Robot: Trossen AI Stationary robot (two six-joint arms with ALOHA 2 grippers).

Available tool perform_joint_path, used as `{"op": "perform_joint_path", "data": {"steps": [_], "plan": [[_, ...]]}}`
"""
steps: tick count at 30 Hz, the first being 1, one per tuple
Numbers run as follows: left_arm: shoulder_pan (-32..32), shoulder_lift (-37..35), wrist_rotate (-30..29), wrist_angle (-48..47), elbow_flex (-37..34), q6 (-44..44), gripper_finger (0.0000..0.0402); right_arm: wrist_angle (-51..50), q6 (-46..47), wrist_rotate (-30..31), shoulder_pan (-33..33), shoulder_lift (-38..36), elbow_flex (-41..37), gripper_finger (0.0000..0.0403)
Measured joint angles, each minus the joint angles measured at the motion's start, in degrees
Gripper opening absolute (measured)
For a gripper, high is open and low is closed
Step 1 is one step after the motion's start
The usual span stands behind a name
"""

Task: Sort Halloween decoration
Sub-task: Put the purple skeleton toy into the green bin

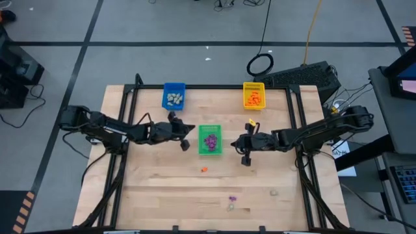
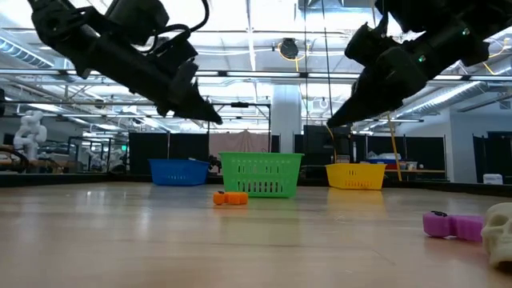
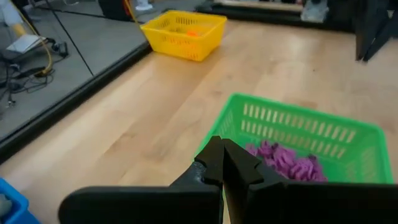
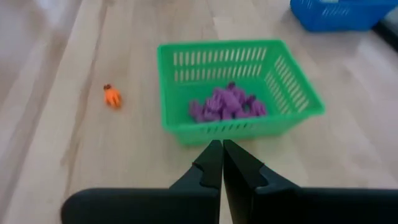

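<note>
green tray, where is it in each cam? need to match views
High view: green tray at table centre, between both arms.
Low view: centre, behind the loose orange trinket, tray wall at.
Left wrist view: lower right, rim at, purple trinkets inside.
Right wrist view: centre, front wall at, just ahead of the fingers.
Shared landmark: the purple pile inside it, in all but the low view.

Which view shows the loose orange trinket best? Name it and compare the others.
Low view: the orange trinket lies close and sharp on the table before the green tray. The right wrist view shows it small, the high view only a speck; the left wrist view misses it.
</note>
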Motion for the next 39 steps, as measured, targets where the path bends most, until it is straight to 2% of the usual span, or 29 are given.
{"op": "perform_joint_path", "data": {"steps": [5,12,17,25,35,39], "plan": [[-1.86,0.02,-0.03,0.01,-0.32,-0.16,0.0001,-13.30,6.92,-0.02,3.65,-2.57,2.59,0.0000],[-2.60,0.02,0.01,0.69,-0.32,0.14,0.0002,-31.94,21.11,-0.21,12.62,-3.25,6.19,0.0000],[-2.57,0.02,0.02,0.80,-0.32,0.16,0.0002,-36.70,30.84,-0.24,20.06,-3.23,8.40,0.0000],[-2.57,0.02,0.08,0.90,-0.32,0.67,0.0002,-30.87,37.14,-0.17,28.13,-1.15,9.37,0.0014],[-2.48,0.02,0.32,3.54,-0.32,5.49,0.0002,-9.32,35.64,-0.18,30.85,12.95,9.37,0.0126],[-2.44,0.02,0.32,3.49,-0.32,6.24,0.0002,-1.61,34.16,-0.04,30.98,18.01,9.37,0.0155]]}}
